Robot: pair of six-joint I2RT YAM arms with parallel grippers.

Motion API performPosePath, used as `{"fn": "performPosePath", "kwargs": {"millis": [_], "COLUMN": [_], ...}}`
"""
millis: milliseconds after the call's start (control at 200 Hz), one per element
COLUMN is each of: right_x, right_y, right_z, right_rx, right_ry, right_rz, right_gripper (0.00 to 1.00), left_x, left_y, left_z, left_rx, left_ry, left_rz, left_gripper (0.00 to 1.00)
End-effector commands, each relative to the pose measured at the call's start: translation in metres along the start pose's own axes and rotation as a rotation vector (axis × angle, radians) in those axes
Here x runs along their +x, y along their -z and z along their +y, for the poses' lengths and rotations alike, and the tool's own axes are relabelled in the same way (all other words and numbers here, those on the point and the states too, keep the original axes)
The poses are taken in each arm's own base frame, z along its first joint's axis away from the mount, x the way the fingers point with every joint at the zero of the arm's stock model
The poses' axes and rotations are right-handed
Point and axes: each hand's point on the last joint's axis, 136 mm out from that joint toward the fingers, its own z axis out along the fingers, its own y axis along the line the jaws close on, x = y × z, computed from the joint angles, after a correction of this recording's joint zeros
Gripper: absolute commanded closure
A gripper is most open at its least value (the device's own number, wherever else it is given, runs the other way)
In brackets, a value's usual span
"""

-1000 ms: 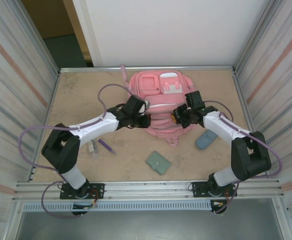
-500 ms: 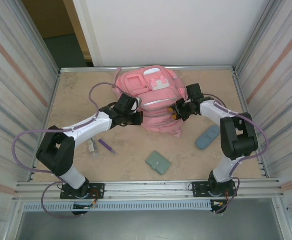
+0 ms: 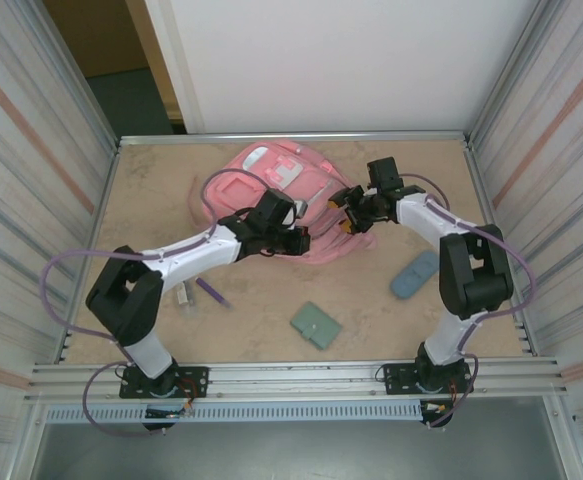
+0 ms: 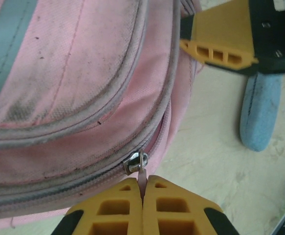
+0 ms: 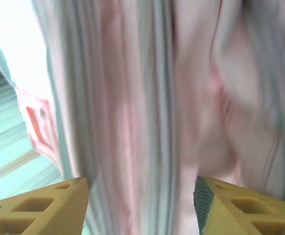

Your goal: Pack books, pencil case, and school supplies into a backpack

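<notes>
My right gripper (image 5: 142, 191) has just opened off the backpack (image 3: 256, 180); my left gripper (image 4: 142, 188) stays clamped on the zip pull (image 4: 141, 174), leaving the bag unbraced

Right wrist view is motion-smeared: the backpack (image 5: 147, 98) is only pink and grey streaks with zips and seams unreadable, and both fingers of the right gripper (image 5: 141, 187) are cut by the bottom edge. Left wrist view: the zip pull (image 4: 141, 172) tab is mostly hidden where the left gripper (image 4: 142, 190) pinches it, those fingers run off the bottom edge, and the pencil case (image 4: 259, 115) has its far end hidden behind the right gripper's yellow finger. Top view: the grey-white piece (image 3: 183, 294) by the left arm is too small to identify, and that arm covers the backpack's near edge.
</notes>
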Motion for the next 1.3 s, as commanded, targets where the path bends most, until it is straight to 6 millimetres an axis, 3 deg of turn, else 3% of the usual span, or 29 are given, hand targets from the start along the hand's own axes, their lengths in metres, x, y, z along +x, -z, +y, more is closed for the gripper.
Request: {"fn": "performPosePath", "kwargs": {"millis": [0,185,311,406,616,722,852,1027,1183,1293], "right_x": [0.038,0.064,0.059,0.059,0.060,0.052,0.048,0.048,0.061,0.081], "right_y": [0.015,0.010,0.004,-0.003,-0.006,0.002,0.008,0.014,0.012,0.004], "right_z": [0.000,-0.017,-0.033,-0.030,-0.012,-0.013,-0.014,-0.009,-0.003,0.003], "right_rx": [0.020,0.103,0.149,0.135,0.093,0.089,0.067,0.030,0.007,-0.012], "right_ry": [0.015,-0.020,-0.058,-0.058,-0.029,-0.018,-0.037,-0.027,-0.026,-0.044], "right_rz": [0.052,0.034,0.011,0.030,0.056,0.021,0.041,0.054,0.104,0.162], "right_gripper": [0.39,0.39,0.46,0.51,0.81,0.94,0.96,0.96,0.94,0.88], "left_x": [-0.025,-0.028,-0.026,-0.024,-0.017,-0.010,-0.002,0.000,-0.002,-0.012], "left_y": [-0.002,-0.006,-0.006,-0.003,0.004,0.014,0.033,0.064,0.081,0.092], "left_z": [-0.034,-0.041,-0.042,-0.042,-0.022,0.001,0.050,0.114,0.173,0.189], "left_rx": [0.106,0.135,0.131,0.133,0.052,-0.049,-0.216,-0.275,-0.365,-0.341], "left_ry": [-0.027,-0.021,-0.028,-0.017,-0.029,-0.064,-0.067,0.083,0.230,0.314], "left_rz": [-0.050,-0.051,-0.055,-0.052,-0.058,-0.083,-0.101,-0.169,-0.161,-0.195], "left_gripper": [1.00,1.00,1.00,1.00,1.00,1.00,1.00,1.00,1.00,1.00]}}
